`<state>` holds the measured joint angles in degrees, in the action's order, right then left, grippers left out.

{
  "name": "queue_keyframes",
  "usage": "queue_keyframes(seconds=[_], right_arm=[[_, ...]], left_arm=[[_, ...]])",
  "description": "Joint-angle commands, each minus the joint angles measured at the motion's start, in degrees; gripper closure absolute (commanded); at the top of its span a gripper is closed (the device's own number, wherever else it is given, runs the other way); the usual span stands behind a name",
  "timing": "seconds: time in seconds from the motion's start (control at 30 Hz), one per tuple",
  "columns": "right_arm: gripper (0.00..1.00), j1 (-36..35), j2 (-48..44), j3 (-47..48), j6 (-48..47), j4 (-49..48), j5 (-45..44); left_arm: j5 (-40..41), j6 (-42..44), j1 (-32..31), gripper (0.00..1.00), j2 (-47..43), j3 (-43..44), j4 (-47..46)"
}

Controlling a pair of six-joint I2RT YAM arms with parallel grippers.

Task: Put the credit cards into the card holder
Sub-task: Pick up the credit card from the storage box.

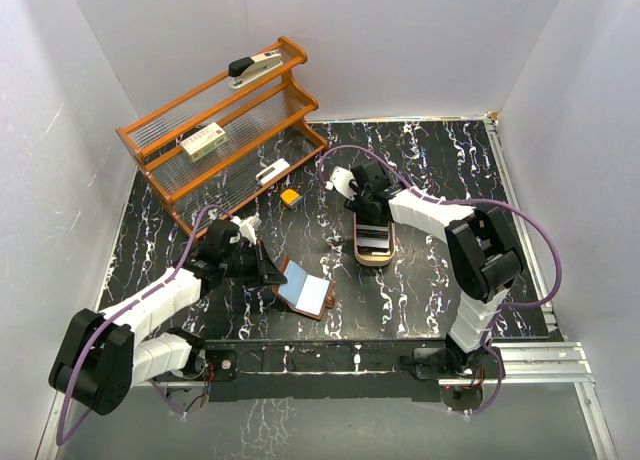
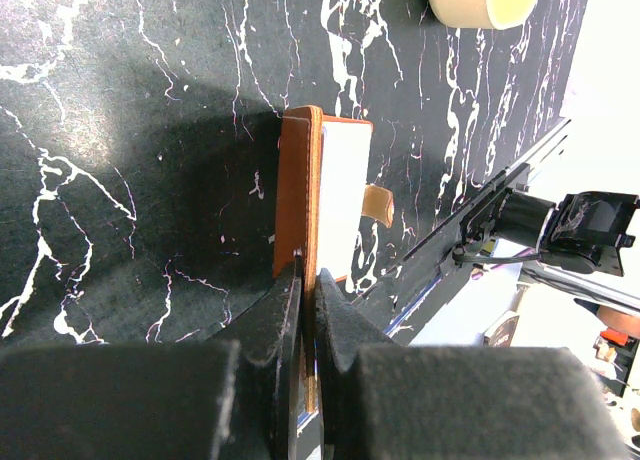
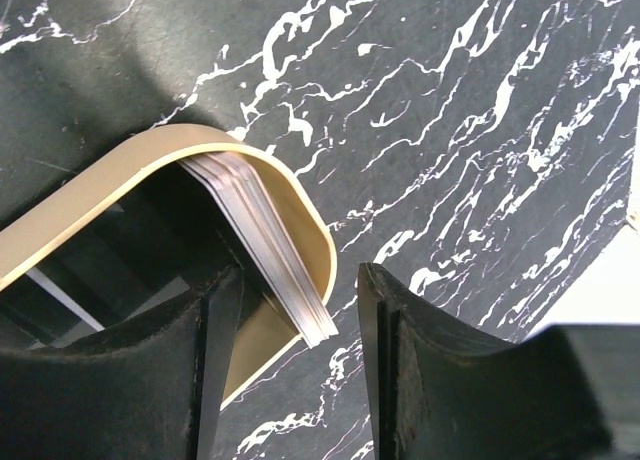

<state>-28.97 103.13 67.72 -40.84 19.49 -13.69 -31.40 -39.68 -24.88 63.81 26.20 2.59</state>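
The brown leather card holder (image 1: 303, 290) lies open on the black marble table, its pale inner pocket facing up. My left gripper (image 1: 270, 272) is shut on its left flap; the left wrist view shows the flap's brown edge (image 2: 298, 195) pinched between my fingers. The credit cards (image 1: 374, 238) are a stack of silvery cards leaning in the tan oval tray (image 1: 375, 258). In the right wrist view the stack's edge (image 3: 270, 242) overhangs the tray rim (image 3: 300, 205). My right gripper (image 3: 292, 285) is open, its fingers either side of the stack's lower corner.
A wooden shelf rack (image 1: 222, 130) stands at the back left with a stapler (image 1: 254, 66) on top and a small box (image 1: 203, 140) on the middle shelf. A small yellow-orange block (image 1: 290, 196) lies near its foot. White walls surround the table.
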Motion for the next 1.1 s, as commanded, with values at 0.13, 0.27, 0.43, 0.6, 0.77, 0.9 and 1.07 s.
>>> queue_keyframes(seconds=[0.13, 0.27, 0.43, 0.6, 0.77, 0.9, 1.07], right_arm=[[0.56, 0.1, -0.2, 3.2, -1.1, -5.4, -3.8], [0.59, 0.1, -1.0, 2.8, -1.4, -6.5, -4.3], [0.64, 0.1, -1.2, 3.1, -1.3, -6.1, -4.3], [0.68, 0.1, -1.3, 3.5, -1.3, -5.8, -4.1], [0.78, 0.1, -1.5, 3.3, -1.3, -5.5, -4.2], [0.8, 0.1, -2.2, 3.0, -1.3, -5.5, -4.4], [0.92, 0.1, -3.0, 3.0, -1.3, -4.6, -5.3]], left_arm=[[-1.6, -0.1, -0.2, 1.0, -0.4, -0.1, -0.4], [-1.8, -0.1, -0.2, 1.0, -0.3, -0.2, -0.6], [-1.8, -0.1, -0.2, 1.0, -0.4, -0.1, -0.4], [-1.7, -0.2, -0.2, 1.0, -0.6, -0.4, -0.7], [-1.9, -0.3, -0.2, 1.0, -0.3, -0.3, -0.7], [-1.8, -0.2, -0.2, 1.0, -0.4, -0.3, -0.5], [-1.7, -0.4, -0.2, 1.0, -0.8, -0.3, -0.2]])
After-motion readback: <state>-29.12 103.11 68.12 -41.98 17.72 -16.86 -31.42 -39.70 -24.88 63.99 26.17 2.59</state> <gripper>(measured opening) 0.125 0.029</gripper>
